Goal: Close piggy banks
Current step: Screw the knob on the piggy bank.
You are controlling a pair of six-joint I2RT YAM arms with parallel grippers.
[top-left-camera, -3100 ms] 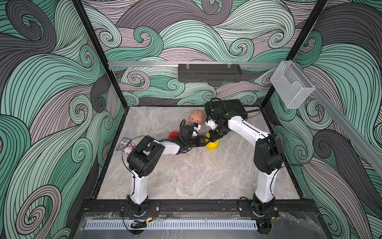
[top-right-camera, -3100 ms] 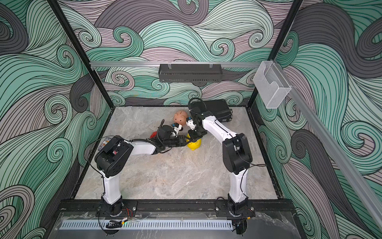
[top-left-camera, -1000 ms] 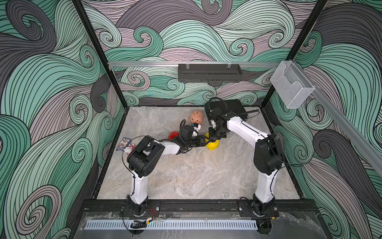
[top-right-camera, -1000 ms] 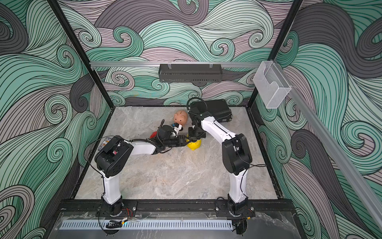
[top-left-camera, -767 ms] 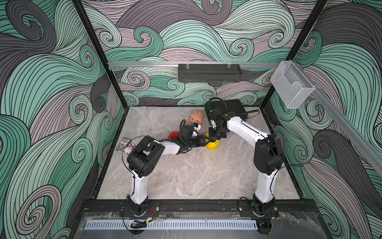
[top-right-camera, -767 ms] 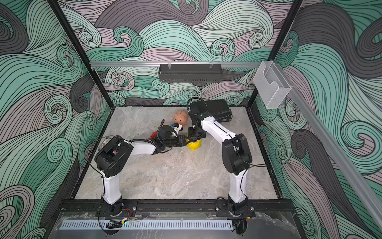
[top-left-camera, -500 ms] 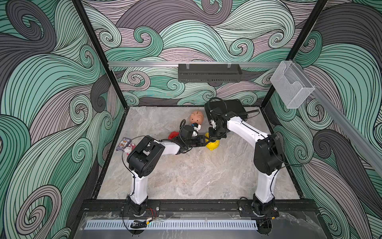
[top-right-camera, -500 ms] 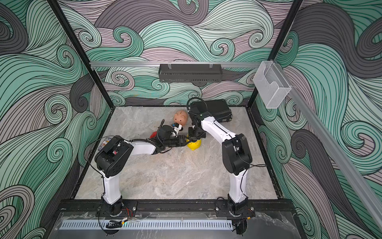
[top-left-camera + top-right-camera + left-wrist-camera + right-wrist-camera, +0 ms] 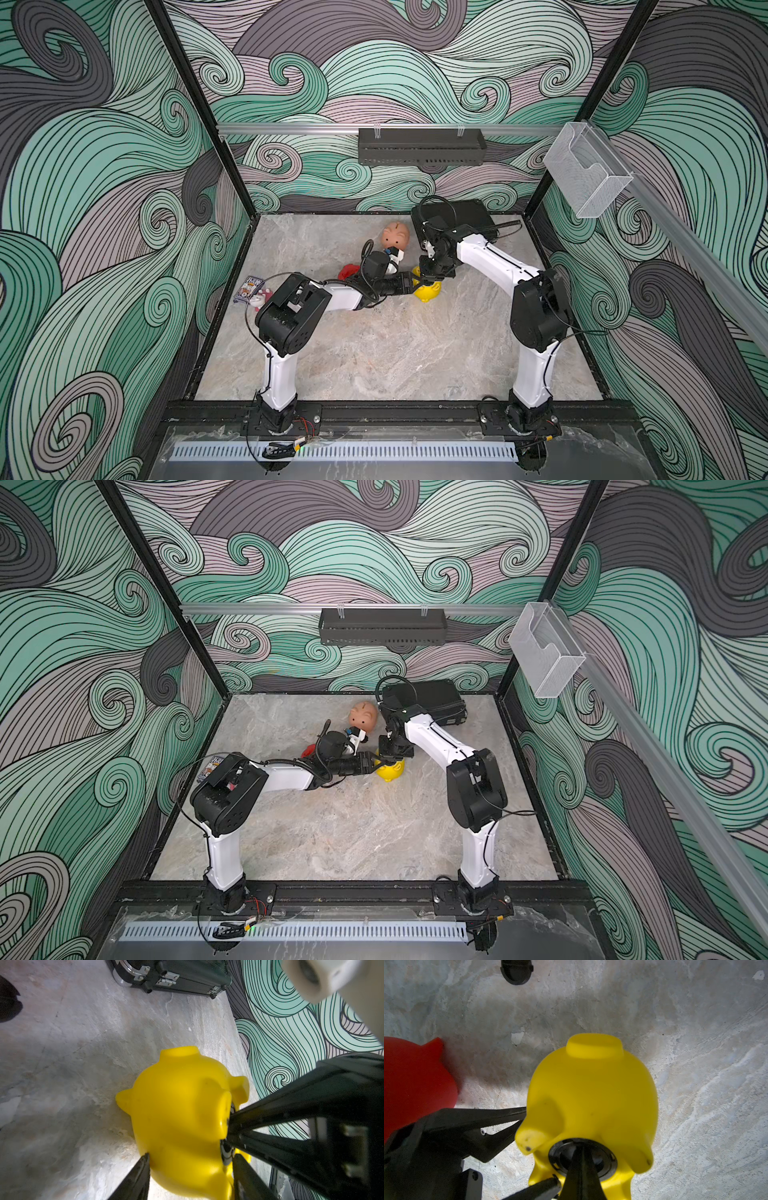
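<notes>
The yellow piggy bank (image 9: 429,292) (image 9: 391,771) lies belly-up mid-table. My left gripper (image 9: 191,1156) (image 9: 415,284) is shut on its sides (image 9: 182,1105). A black round plug (image 9: 607,1160) sits in its belly hole. My right gripper (image 9: 580,1147) (image 9: 428,276) is shut, and its joined tips press down into the plug's middle. The red piggy bank (image 9: 348,272) (image 9: 415,1076) lies just left of the yellow one, partly behind the left arm. The peach-pink piggy bank (image 9: 395,235) (image 9: 363,716) stands further back.
A black rectangular case (image 9: 465,212) (image 9: 172,974) lies at the back right, behind the right arm. A loose black plug (image 9: 517,972) rests on the marble near the red pig. A card pack and a small toy (image 9: 249,287) lie by the left wall.
The right wrist has turned slightly over the yellow pig since the oldest frames. Over the last second nothing has visibly moved.
</notes>
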